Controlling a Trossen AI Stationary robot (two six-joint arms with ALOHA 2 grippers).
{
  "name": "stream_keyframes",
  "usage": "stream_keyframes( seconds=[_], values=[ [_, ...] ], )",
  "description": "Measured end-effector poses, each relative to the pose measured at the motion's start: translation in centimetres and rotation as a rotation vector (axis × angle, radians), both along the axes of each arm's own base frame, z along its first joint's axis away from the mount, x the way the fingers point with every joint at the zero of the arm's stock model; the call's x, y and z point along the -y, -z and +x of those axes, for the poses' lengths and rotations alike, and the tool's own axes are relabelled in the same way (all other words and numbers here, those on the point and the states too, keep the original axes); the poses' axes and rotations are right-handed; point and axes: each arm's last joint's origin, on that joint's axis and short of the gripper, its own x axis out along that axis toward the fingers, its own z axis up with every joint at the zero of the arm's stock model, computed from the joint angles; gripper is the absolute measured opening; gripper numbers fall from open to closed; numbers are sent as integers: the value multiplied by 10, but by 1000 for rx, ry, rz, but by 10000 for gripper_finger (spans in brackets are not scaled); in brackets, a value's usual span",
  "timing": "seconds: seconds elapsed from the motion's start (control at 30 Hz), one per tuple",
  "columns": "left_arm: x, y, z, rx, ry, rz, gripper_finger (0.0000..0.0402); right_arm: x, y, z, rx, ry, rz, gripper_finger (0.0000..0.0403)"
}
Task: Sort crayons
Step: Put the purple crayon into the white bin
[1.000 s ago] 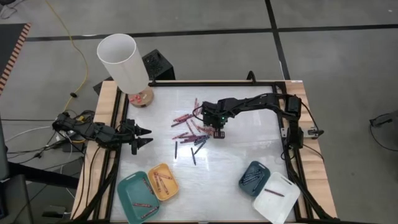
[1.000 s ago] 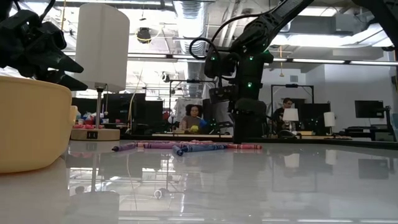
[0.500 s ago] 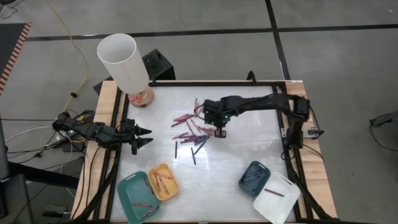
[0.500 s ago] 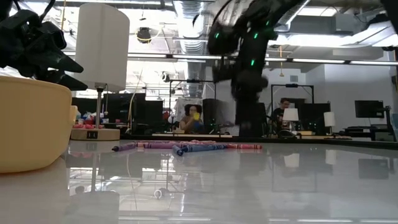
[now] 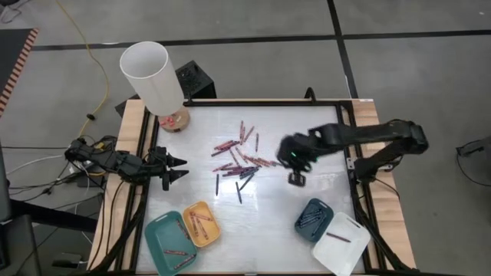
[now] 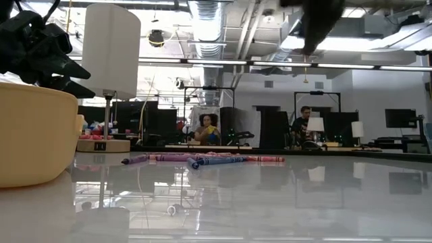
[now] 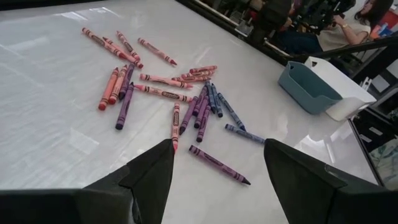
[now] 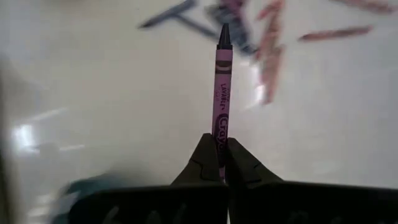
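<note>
A loose pile of red, pink, purple and dark blue crayons (image 5: 239,159) lies flat on the white table's middle; it also shows in the left wrist view (image 7: 180,99). My right gripper (image 5: 296,179) is right of the pile, above the table, shut on a purple crayon (image 8: 222,93). My left gripper (image 5: 178,169) waits open and empty at the table's left edge, pointing at the pile. Some crayons lie in the teal tray (image 5: 170,244), the yellow tray (image 5: 201,223), the dark-blue tray (image 5: 312,218) and the white tray (image 5: 341,242). My right gripper pinches the purple crayon by its butt end (image 8: 220,144) between its two fingertips (image 8: 205,155). The crayon sticks out ahead along the fingers, its pointed tip (image 8: 224,30) away from the gripper, lifted clear of the table.
A white lamp (image 5: 153,80) stands at the table's far left corner. The teal and yellow trays sit at the near left, the dark-blue and white trays at the near right. Bare tabletop lies between the pile and the trays. People sit in the room beyond (image 6: 206,129).
My right gripper has left the pile and gone up and toward the table's right and near edge, carrying the purple crayon lifted clear. In the low view it has risen to the top edge of the table-level picture. The pile stays where it was.
</note>
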Motion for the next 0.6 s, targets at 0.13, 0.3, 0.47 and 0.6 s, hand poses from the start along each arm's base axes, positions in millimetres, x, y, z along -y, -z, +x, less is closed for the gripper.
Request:
stream_keyframes(
  seconds=[0.13, 0.3, 0.47, 0.6],
  values=[
    [0, 0, 0, 0, 0, 0, 240, -40, -12, -25, 9, 49, 123, 1],
    [0, 0, 0, 0, 0, 0, 240, -91, -15, -57, -37, 143, 251, 1],
    [0, 0, 0, 0, 0, 0, 240, -136, -7, -88, -120, 284, 337, 1],
    [0, 0, 0, 0, 0, 0, 240, -169, 6, -112, -205, 417, 399, 1]
  ],
)
